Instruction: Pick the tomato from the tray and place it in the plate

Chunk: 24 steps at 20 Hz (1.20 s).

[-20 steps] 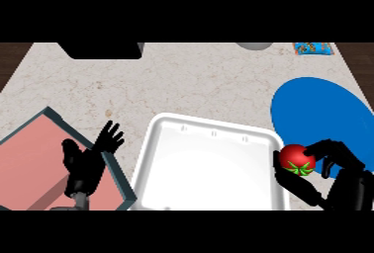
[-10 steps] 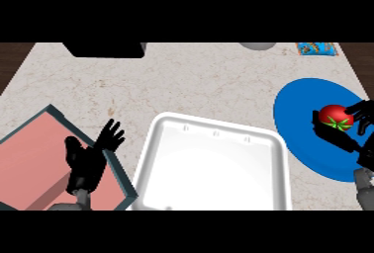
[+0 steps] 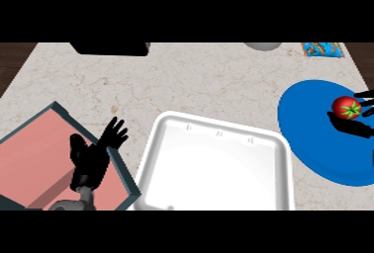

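A pale marbled bench carries a glossy white rectangular tray, just right of the left hand, which rests with fingers spread over a pink mat. Farther right, the right hand curls round the round red tomato above the blue plate.

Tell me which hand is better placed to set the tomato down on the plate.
The right hand: it holds the tomato over the blue plate. The left hand rests open to the left of the white tray.
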### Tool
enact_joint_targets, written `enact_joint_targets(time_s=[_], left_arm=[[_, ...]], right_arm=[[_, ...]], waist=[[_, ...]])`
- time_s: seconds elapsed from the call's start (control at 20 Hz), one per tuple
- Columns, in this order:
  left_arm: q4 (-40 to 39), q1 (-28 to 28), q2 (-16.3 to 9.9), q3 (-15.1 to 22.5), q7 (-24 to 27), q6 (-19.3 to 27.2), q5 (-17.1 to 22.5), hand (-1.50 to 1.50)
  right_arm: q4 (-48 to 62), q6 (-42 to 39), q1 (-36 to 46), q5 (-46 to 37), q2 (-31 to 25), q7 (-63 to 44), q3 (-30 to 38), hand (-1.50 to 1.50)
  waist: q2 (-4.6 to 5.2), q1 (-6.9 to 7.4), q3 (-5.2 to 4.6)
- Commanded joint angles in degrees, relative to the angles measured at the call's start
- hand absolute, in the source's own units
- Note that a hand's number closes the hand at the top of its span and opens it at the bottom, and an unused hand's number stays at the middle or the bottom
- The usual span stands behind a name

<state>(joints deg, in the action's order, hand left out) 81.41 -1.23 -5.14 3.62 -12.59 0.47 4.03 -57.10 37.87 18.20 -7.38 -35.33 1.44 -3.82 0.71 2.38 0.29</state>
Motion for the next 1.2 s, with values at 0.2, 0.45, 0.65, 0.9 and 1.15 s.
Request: enact_joint_targets(time_s=[0.2, 0.45, 0.65, 0.9, 1.15], left_arm=[[1.8, -0.2, 0.9, 0.2, -2.6, 0.6, 0.6, 0.00], [0.1, -1.0, 1.2, 0.0, -1.4, 1.4, -0.3, 0.00], [-0.4, 1.6, 0.9, -0.7, 0.4, 0.6, 0.5, 0.00], [0.1, 0.1, 0.0, -1.5, -1.4, -0.1, 0.8, 0.00], [0.8, 2.1, -0.7, -2.8, 0.0, -1.3, 2.3, 0.00]], right_arm=[[23.8, -15.1, 12.2, 4.1, 2.4, 14.9, 3.6, -1.50], [26.5, -18.5, 14.6, 10.9, 4.2, 27.6, 11.3, -1.50], [30.9, -21.4, 14.0, 16.4, 3.3, 35.8, 18.5, -1.50], [37.1, -29.8, 13.6, 19.6, 0.8, 36.4, 22.2, -1.50], [36.0, -47.4, 7.4, 22.3, -4.3, 38.4, 23.0, -1.50]], waist=[[0.11, 0.37, -0.02], [0.15, -0.28, 0.02], [0.16, -0.56, -0.01], [-0.36, -1.42, -0.17], [-0.59, -2.15, -0.21]])
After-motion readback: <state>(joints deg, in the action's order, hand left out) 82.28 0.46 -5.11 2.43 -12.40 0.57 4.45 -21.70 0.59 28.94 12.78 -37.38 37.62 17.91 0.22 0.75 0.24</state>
